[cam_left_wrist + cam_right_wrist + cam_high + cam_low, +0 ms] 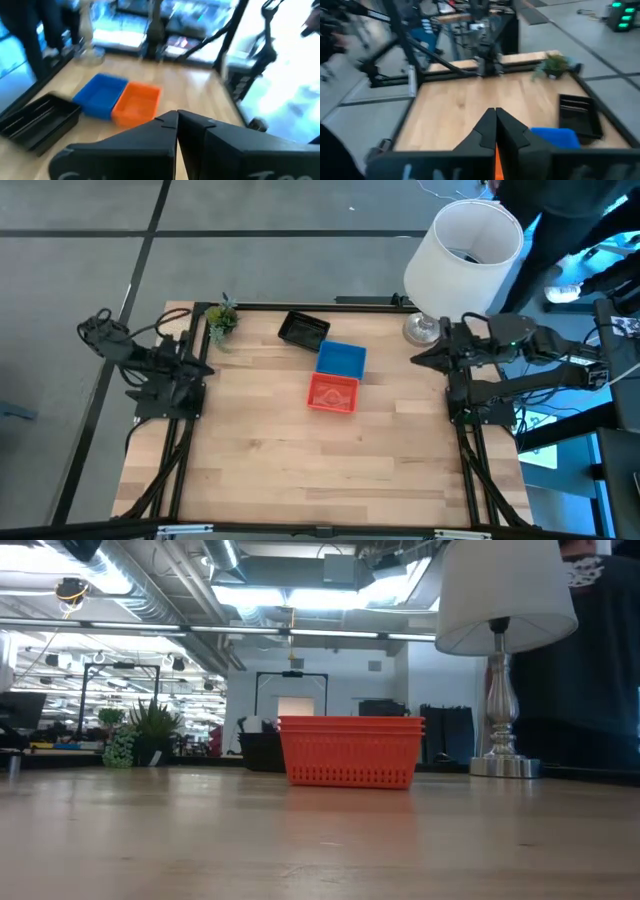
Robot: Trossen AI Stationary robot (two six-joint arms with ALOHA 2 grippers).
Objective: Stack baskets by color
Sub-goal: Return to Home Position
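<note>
Nearest the front edge of the table sit the orange baskets, nested so that their rims show one above another. Right behind them, seemingly touching, are the blue baskets. Farther back, turned askew and close up by the blue ones, are the black baskets. The arms wait out at the sides: the left gripper by the left edge, the right gripper by the right one, near the lamp's foot — each with its fingers pressed together on nothing. At the far edge stand a small plant and the white lamp.
</note>
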